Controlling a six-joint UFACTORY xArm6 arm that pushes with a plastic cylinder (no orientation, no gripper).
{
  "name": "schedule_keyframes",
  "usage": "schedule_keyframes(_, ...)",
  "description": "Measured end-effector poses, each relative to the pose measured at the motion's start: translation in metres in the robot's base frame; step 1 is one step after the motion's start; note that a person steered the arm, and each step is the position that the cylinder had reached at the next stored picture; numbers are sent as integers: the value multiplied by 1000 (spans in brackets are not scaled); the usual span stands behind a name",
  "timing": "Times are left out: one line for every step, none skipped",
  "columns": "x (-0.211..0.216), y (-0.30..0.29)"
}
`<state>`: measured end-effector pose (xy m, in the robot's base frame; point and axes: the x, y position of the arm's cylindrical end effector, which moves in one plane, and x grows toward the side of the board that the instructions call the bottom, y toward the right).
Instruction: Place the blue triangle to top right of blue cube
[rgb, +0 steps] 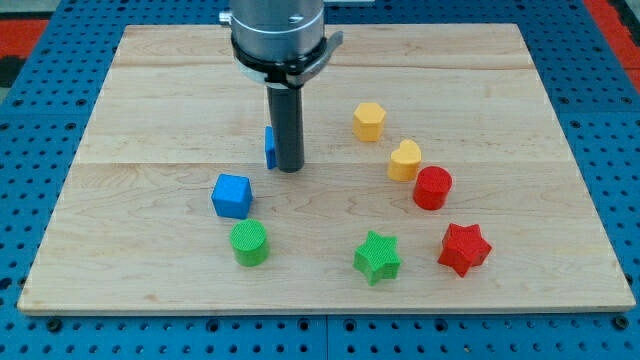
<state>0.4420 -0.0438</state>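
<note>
The blue cube (232, 196) sits left of the board's middle. The blue triangle (270, 147) lies just above and to the right of it, mostly hidden behind my rod; only a thin blue edge shows. My tip (289, 168) rests on the board right against the triangle's right side, above and to the right of the blue cube.
A green cylinder (249, 243) sits just below the blue cube. A yellow hexagon (368, 121), a yellow heart (404, 160), a red cylinder (433, 188), a red star (464, 248) and a green star (377, 257) curve down the view's right. The wooden board (150, 90) lies on a blue pegboard.
</note>
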Motion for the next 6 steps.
schedule_keyframes(10, 20)
schedule_keyframes(29, 45)
schedule_keyframes(30, 47)
schedule_keyframes(30, 47)
schedule_keyframes(14, 37)
schedule_keyframes(5, 37)
